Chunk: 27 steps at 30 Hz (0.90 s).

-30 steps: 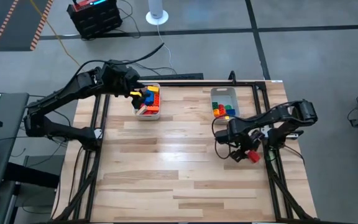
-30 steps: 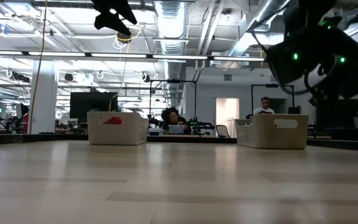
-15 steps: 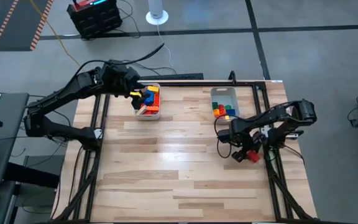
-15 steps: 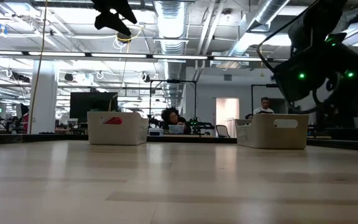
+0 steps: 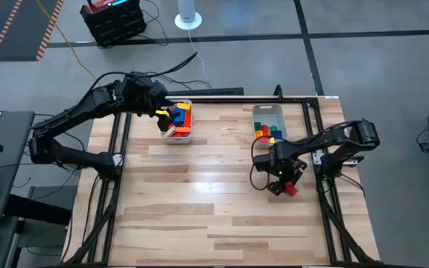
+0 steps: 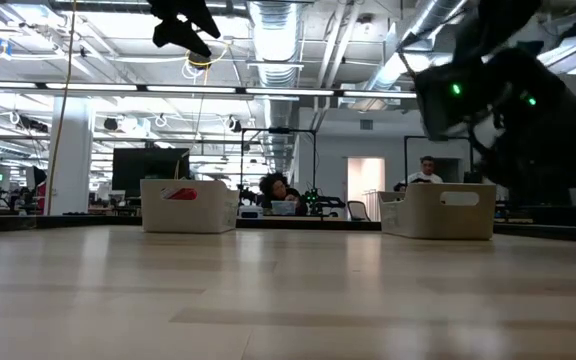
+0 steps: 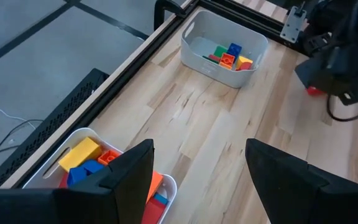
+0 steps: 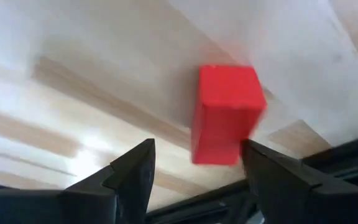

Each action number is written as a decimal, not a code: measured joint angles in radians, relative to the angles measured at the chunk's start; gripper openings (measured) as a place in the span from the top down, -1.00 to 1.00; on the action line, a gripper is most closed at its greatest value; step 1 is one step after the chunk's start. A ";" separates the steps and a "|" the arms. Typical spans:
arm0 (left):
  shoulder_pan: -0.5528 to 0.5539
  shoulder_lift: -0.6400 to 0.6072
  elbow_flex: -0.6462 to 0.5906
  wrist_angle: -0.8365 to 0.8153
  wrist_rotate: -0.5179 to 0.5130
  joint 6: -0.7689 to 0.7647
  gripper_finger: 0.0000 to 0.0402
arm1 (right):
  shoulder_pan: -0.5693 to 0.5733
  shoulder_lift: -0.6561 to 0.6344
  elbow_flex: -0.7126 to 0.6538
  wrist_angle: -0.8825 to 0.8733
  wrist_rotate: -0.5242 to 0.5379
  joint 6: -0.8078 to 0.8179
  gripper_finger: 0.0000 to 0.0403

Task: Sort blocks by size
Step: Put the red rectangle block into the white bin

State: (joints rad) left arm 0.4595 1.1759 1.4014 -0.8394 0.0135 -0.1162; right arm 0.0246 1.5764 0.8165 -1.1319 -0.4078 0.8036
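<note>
The right gripper (image 8: 194,165), fingers spread, carries a red block (image 8: 225,115) above the counter (image 5: 199,193) near the right bin (image 5: 268,112). Step: carry the block. The left gripper (image 7: 197,165) waits with fingers apart above the left bin (image 5: 179,137).

left pincer (image 7: 194,165) open, right pincer (image 8: 194,165) open

Open-plan robotics lab on an industrial floor

A wooden worktable (image 5: 199,201) framed by black rails is set on grey concrete marked with hazard-striped tape (image 5: 10,26); beyond it, exposed ceiling ducts (image 6: 273,30), strip lighting, monitors (image 6: 148,165) and seated people at desks (image 6: 278,195) are seen across a wide hall.
</note>
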 joint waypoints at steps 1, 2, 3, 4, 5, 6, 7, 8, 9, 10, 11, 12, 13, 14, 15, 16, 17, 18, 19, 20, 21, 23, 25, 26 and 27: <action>0.000 0.000 0.000 0.000 0.000 0.000 -0.23 | 0.008 0.000 0.020 -0.003 0.004 0.000 -0.34; 0.000 0.000 0.000 0.000 0.000 0.000 -0.23 | 0.014 0.000 0.039 -0.016 0.012 0.000 -0.34; 0.000 0.000 0.000 0.000 0.000 0.000 -0.23 | 0.021 0.000 0.060 -0.034 0.027 0.000 -0.34; 0.000 0.000 0.000 0.000 0.000 0.000 -0.23 | 0.027 0.000 0.080 -0.058 0.050 0.000 -0.34; 0.000 0.000 0.000 0.000 0.000 0.000 -0.23 | 0.031 0.000 0.097 -0.085 0.076 0.000 -0.34; 0.000 0.000 0.000 0.000 0.000 0.000 -0.23 | 0.034 0.000 0.109 -0.107 0.097 -0.001 -0.34; 0.000 0.000 0.000 0.001 0.000 0.000 -0.23 | 0.034 0.000 0.115 -0.116 0.106 -0.006 -0.34; 0.000 0.000 0.000 0.001 0.000 0.000 -0.23 | 0.034 0.000 0.116 -0.112 0.108 -0.013 -0.34; 0.000 0.000 0.000 0.002 0.000 0.000 -0.23 | 0.034 0.000 0.116 -0.103 0.105 -0.017 -0.34; 0.000 0.000 0.000 0.003 0.000 0.000 -0.23 | 0.034 0.000 0.115 -0.093 0.102 -0.017 -0.34; 0.000 0.000 0.000 0.003 0.000 0.000 -0.23 | 0.033 0.000 0.107 -0.078 0.100 -0.015 -0.34; 0.000 0.000 0.000 0.003 0.000 0.000 -0.23 | 0.032 0.000 0.099 -0.058 0.097 -0.006 -0.34; 0.000 0.000 0.000 0.002 0.000 -0.001 -0.23 | 0.032 0.000 0.090 -0.037 0.096 0.003 -0.34; 0.000 0.000 0.000 0.001 0.000 -0.001 -0.23 | 0.032 0.000 0.082 -0.019 0.095 0.007 -0.34; 0.000 0.000 0.000 -0.001 0.000 -0.002 -0.23 | 0.032 0.000 0.071 0.002 0.093 0.008 -0.34; 0.000 0.000 0.000 -0.001 0.001 -0.007 -0.23 | 0.032 0.000 0.059 0.017 0.087 0.013 -0.34; 0.000 0.000 0.000 -0.001 0.006 -0.009 -0.23 | 0.032 0.000 0.042 0.040 0.078 0.021 -0.34; 0.000 0.000 0.000 -0.001 0.008 -0.009 -0.23 | 0.032 0.000 0.027 0.062 0.066 0.032 -0.34; 0.000 0.000 0.000 -0.001 0.007 -0.009 -0.23 | 0.032 0.000 0.013 0.084 0.057 0.038 -0.34; 0.000 0.000 0.000 -0.002 0.008 -0.010 -0.23 | 0.033 0.000 0.002 0.097 0.051 0.041 -0.34; 0.000 0.000 0.000 -0.002 0.008 -0.010 -0.23 | 0.037 0.000 -0.008 0.109 0.049 0.045 -0.34; 0.000 0.000 0.000 -0.002 0.008 -0.011 -0.23 | 0.044 0.000 -0.024 0.119 0.054 0.060 -0.34; 0.000 0.000 0.000 -0.002 0.008 -0.011 -0.23 | 0.052 0.000 -0.033 0.123 0.069 0.061 -0.34; 0.000 0.000 0.000 -0.002 0.008 -0.011 -0.23 | 0.057 0.000 -0.039 0.129 0.071 0.054 -0.33; 0.000 0.000 0.000 -0.002 0.008 -0.011 -0.23 | 0.061 0.000 -0.046 0.142 0.072 0.046 -0.31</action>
State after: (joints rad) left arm 0.4595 1.1759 1.4014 -0.8410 0.0212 -0.1272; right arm 0.0856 1.5764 0.7709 -0.9897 -0.3359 0.8491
